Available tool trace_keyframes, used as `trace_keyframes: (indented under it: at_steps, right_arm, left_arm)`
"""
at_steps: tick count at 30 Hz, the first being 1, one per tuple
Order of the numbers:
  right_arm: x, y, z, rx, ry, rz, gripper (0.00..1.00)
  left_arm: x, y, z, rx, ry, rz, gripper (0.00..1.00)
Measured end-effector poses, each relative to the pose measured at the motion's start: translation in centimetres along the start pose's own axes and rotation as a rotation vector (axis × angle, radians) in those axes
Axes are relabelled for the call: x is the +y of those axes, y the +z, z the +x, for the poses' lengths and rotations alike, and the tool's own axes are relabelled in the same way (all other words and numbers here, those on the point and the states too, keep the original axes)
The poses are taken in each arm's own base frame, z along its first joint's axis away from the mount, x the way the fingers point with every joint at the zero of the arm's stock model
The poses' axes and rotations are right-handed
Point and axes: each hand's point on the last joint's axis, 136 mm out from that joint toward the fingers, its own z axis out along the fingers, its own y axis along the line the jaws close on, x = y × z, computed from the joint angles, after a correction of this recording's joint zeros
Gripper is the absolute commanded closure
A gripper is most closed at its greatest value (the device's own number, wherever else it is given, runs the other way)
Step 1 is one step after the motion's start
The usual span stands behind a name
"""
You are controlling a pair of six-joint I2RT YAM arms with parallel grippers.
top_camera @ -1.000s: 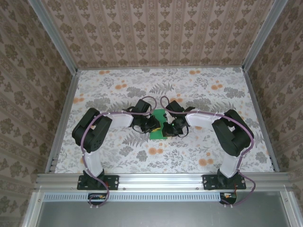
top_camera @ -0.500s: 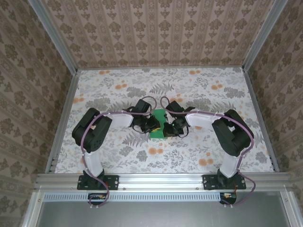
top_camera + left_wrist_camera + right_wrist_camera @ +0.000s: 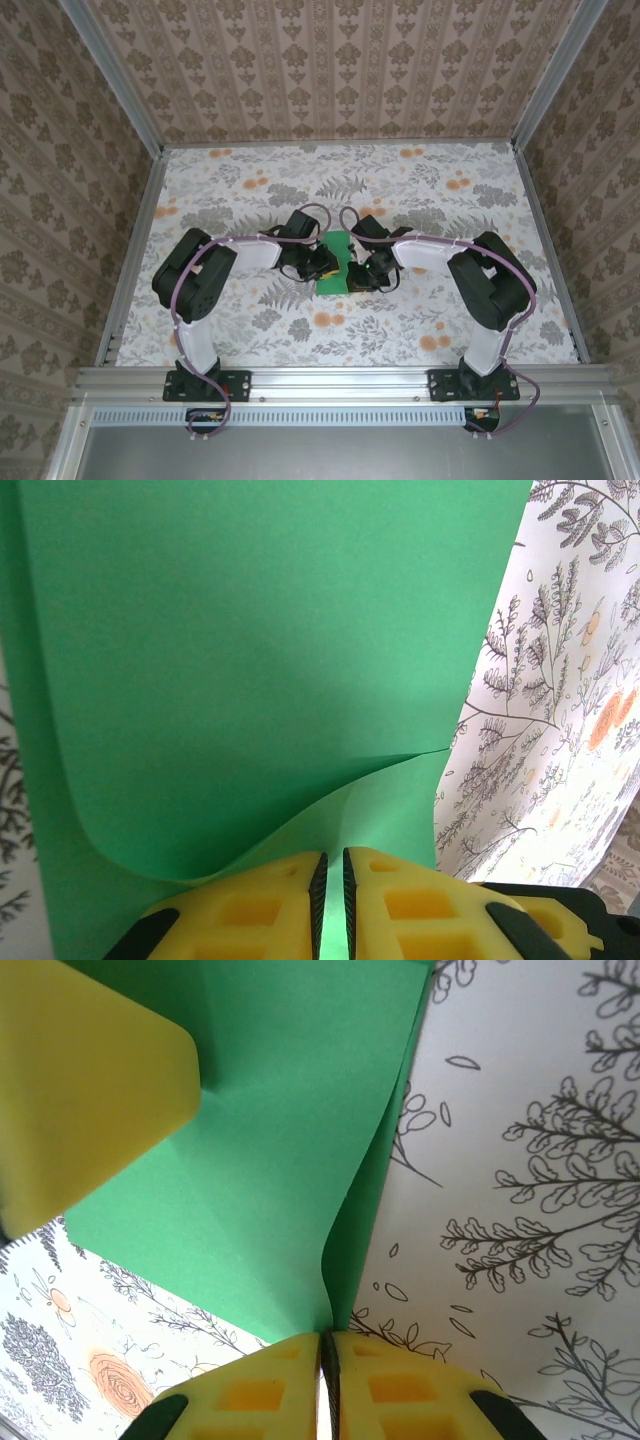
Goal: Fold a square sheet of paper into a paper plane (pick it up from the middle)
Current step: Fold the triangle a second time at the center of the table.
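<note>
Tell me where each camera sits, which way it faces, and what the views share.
Top external: above and behind the bases, looking down at the floral table; both arms, left gripper, right gripper.
Left wrist: on the left arm, facing along its yellow fingers resting on the thin bright green paper sheet.
Right wrist: on the right arm, facing its yellow fingers pinching that sheet's edge.
Shared: the green sheet over floral table.

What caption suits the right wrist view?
Right pincer shut on a curled edge of the thin bright green paper sheet over the floral-print table.
</note>
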Motion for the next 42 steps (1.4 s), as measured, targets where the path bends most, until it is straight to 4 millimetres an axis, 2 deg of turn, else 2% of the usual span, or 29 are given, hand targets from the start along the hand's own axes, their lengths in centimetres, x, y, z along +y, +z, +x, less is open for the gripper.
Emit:
trace_keyframes:
  at_steps: [7,13,27,42]
  right_arm:
    - [-0.2,-1.3,1.0,0.004,0.004,0.013,0.86]
    - [1.0,-2.5,0.0,-0.042,-0.012,-0.018,0.87]
    - [2.5,-0.8,-1.3,-0.03,-0.028,-0.06,0.88]
    - [1.5,0.1,-1.7,-0.035,-0.02,-0.013,0.89]
  left_arm:
    - [0.0,0.0,0.0,0.0,0.0,0.0,0.82]
    - [0.0,0.0,0.0,0.0,0.0,0.0,0.82]
    - [-0.1,0.0,0.0,0.0,0.001,0.004,0.82]
    - [-0.3,0.0,0.0,0.0,-0.006,0.021,0.8]
